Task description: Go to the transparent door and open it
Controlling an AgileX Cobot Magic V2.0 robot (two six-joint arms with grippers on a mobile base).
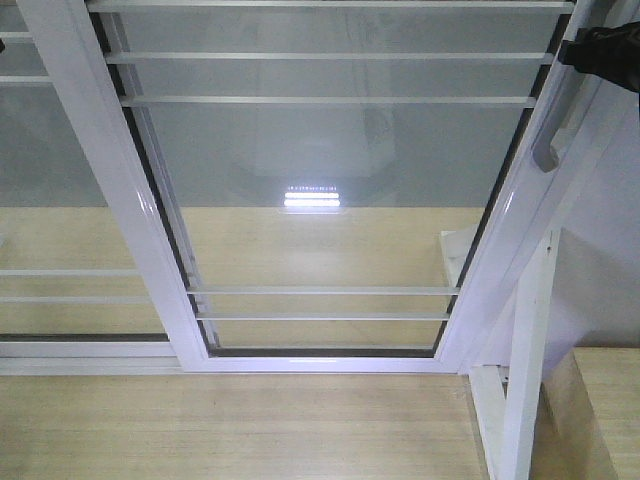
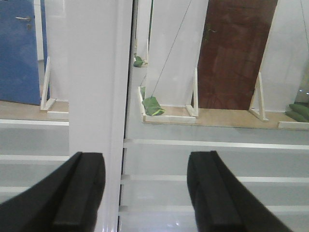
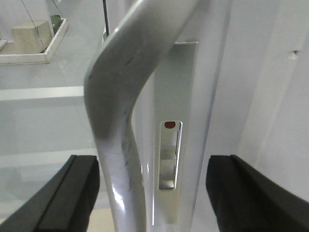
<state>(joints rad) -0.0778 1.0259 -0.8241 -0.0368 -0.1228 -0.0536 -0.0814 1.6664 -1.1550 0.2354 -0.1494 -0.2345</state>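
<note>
Right gripper, spread wide, straddled the long curved silver-grey pull handle, seemingly untouched, and needed to clamp squarely before sliding the white-framed transparent door.

Pale wood-plank floor fills the bottom of the front view, and a white braced post stands at its right. A bright glare of striplights shows mid-frame. In the left wrist view a blue door sits at the left edge and a dark brown door right of centre. A white wall panel stands between them, with a green bag at its foot.
</note>
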